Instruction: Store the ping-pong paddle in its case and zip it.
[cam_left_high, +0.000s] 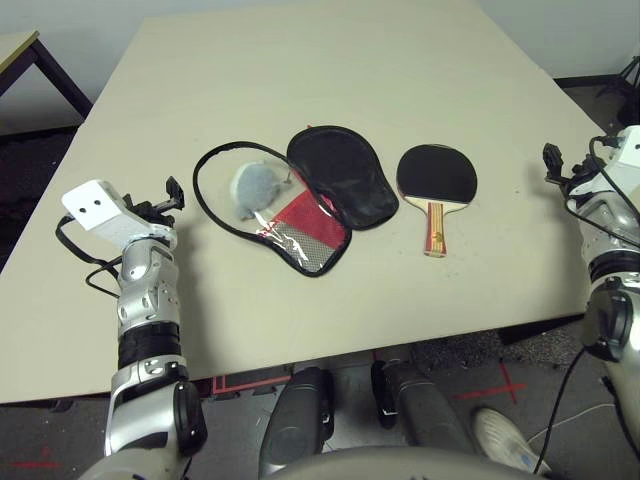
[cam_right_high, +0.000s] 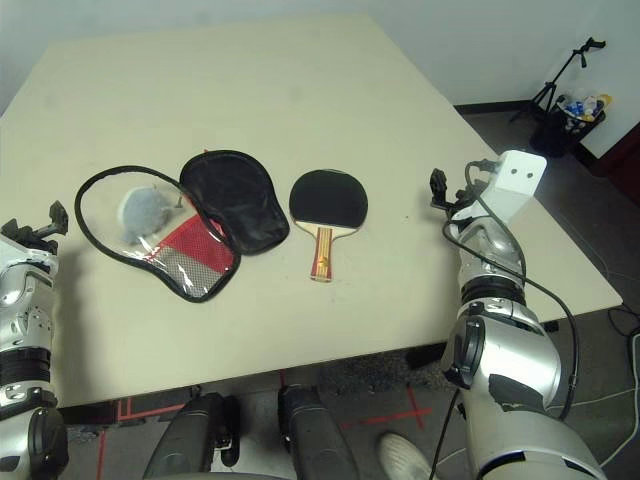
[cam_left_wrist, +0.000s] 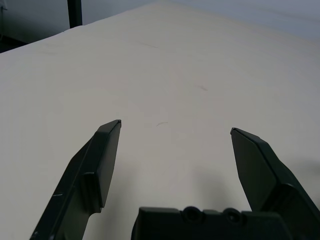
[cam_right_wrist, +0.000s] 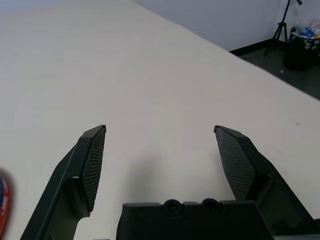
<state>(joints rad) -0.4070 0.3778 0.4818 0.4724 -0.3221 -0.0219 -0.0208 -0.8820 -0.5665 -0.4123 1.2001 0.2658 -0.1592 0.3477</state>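
Ping-pong paddle (cam_left_high: 437, 183) looks light and stiff, best gripped at its wooden handle; case (cam_left_high: 300, 195) limp, lying open; both jaws apart, empty.

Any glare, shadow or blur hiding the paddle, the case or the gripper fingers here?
Left eye view: even light, paddle and open case sharp, slight sheen on the case's clear panel. Left wrist view: fingers crisp, a soft shadow between them on the table. Right wrist view: fingers crisp, same faint shadow.
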